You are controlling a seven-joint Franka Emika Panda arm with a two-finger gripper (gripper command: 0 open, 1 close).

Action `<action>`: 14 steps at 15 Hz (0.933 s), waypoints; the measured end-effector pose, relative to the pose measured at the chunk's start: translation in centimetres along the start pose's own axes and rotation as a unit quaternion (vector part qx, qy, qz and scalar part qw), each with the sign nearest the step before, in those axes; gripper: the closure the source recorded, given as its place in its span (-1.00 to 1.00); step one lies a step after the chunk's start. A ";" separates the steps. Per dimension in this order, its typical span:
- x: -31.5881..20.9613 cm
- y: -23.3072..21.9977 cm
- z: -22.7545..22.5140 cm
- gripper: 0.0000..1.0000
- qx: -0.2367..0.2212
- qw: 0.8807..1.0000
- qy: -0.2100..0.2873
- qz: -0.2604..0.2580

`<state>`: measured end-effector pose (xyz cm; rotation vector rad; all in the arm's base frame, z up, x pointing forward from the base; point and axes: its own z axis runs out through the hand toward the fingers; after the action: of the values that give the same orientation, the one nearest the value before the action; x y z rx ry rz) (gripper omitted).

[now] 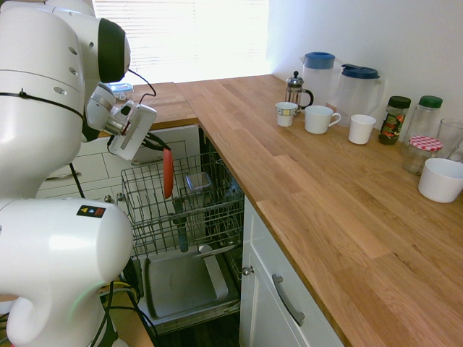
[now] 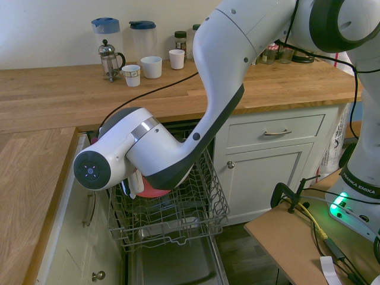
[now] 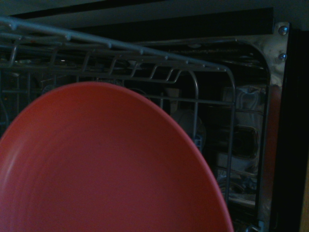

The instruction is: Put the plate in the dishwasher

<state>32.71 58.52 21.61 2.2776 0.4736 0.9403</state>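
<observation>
Insertion step: gripper [image 1: 160, 148] is clamped on the top edge of the plate [image 1: 168, 174], which hangs on edge, its lower part down inside the pulled-out rack [image 1: 217, 217] near the rack's left side. Beyond it is the open dishwasher [image 3: 241, 145], its dark interior behind the rack. Next, I'd judge: lower the plate between the tines until it seats upright, then release.

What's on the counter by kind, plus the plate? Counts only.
Pitchers: 2
French press: 1
Cups and mugs: 3
Jars: 3
White bowl: 1
Plate: 1
Clear glass: 1
Total: 12
</observation>
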 end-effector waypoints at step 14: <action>-3.3 -7.2 2.7 -1.00 0.029 0.999 0.004 0.015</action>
<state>31.81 60.96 13.69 2.3389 0.4781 0.9632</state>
